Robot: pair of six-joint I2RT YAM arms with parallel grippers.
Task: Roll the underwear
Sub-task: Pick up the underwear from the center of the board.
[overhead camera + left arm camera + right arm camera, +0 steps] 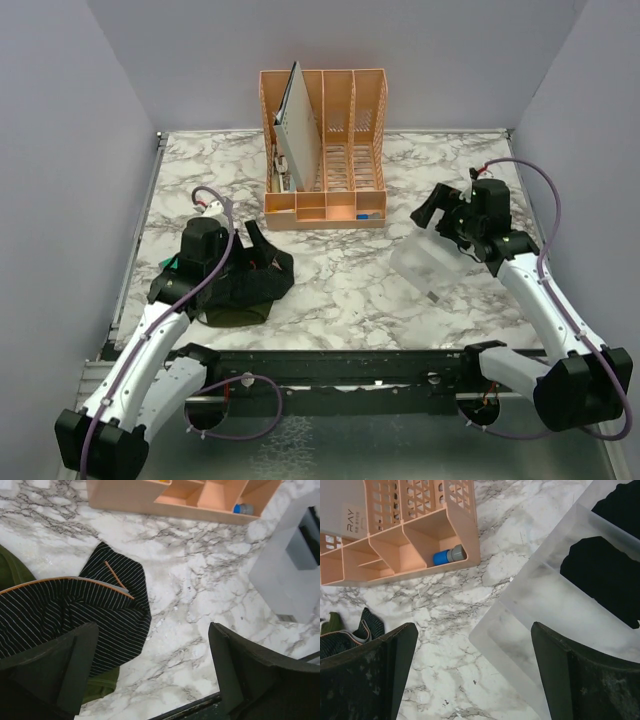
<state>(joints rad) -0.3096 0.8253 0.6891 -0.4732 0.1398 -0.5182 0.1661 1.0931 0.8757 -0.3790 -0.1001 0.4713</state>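
A finely striped black brief with an orange-edged waistband lies unrolled on the marble table, over an olive-green brief. In the top view they form a dark heap at the left. My left gripper hangs open and empty above the striped brief. My right gripper is open and empty above the near corner of a clear plastic box. Two black bundles lie inside that box. In the top view the left gripper and right gripper are apart.
A peach desk organiser stands at the back centre with a white board leaning in it and a small blue-grey cylinder in a front slot. The clear box sits right of centre. Grey walls enclose the table.
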